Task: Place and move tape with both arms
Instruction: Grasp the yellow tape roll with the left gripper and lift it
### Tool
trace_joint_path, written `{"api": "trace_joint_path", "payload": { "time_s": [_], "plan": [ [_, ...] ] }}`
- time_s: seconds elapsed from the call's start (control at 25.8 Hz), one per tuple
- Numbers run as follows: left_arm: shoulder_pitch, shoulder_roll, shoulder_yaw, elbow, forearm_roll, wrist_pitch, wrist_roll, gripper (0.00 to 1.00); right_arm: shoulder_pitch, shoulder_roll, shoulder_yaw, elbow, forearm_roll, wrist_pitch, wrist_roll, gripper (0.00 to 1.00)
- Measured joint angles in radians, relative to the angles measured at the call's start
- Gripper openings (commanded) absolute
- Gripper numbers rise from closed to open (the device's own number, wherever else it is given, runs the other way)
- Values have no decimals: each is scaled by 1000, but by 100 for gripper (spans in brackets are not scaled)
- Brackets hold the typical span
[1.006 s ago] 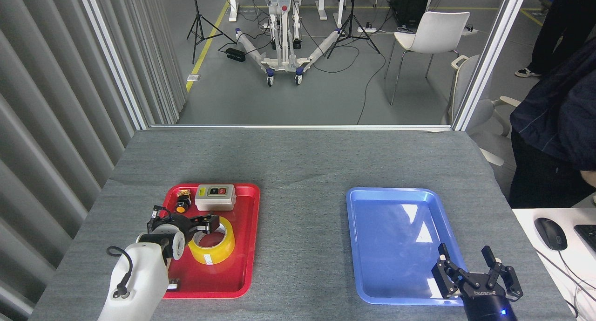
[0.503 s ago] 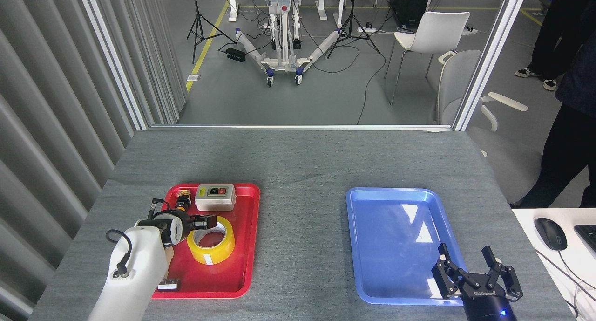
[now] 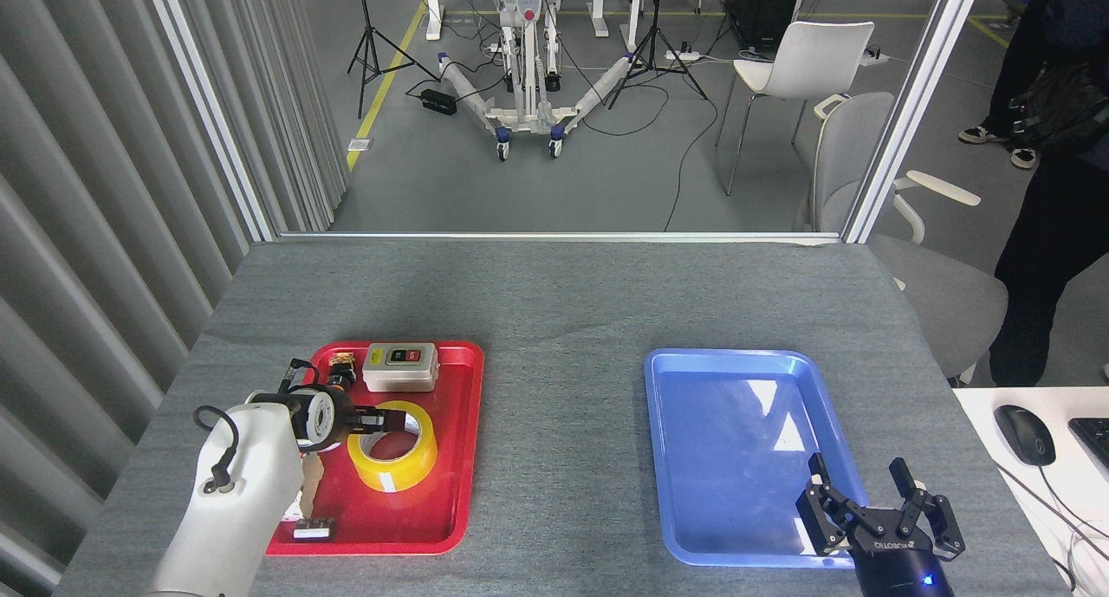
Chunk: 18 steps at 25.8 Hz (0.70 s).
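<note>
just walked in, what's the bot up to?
The left gripper is at the wide roll of translucent yellow packing tape, which lies flat in the red plastic tray beside a grey switch box. Its fingers sit over the roll's rim; whether they have closed on it cannot be told. The right gripper is open and empty over the near edge of the empty blue plastic tray.

Red tray (image 3: 450, 458) holds switch box (image 3: 400, 367); blue tray (image 3: 736, 441) bare
</note>
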<state>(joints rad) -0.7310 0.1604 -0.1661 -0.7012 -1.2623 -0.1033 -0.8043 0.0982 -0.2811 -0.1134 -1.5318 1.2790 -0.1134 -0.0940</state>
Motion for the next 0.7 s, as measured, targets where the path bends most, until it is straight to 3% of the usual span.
{"api": "trace_joint_path", "payload": {
  "time_s": [0.23,0.7],
  "plan": [
    [-23,2,-2,61,-4,-51,-4,99,-5,3,-1,13,3,0,1,100],
    [-42,3,-7,106,-15,-125,4,71,-6,2,-1,19,3,0,2,100]
  ]
}}
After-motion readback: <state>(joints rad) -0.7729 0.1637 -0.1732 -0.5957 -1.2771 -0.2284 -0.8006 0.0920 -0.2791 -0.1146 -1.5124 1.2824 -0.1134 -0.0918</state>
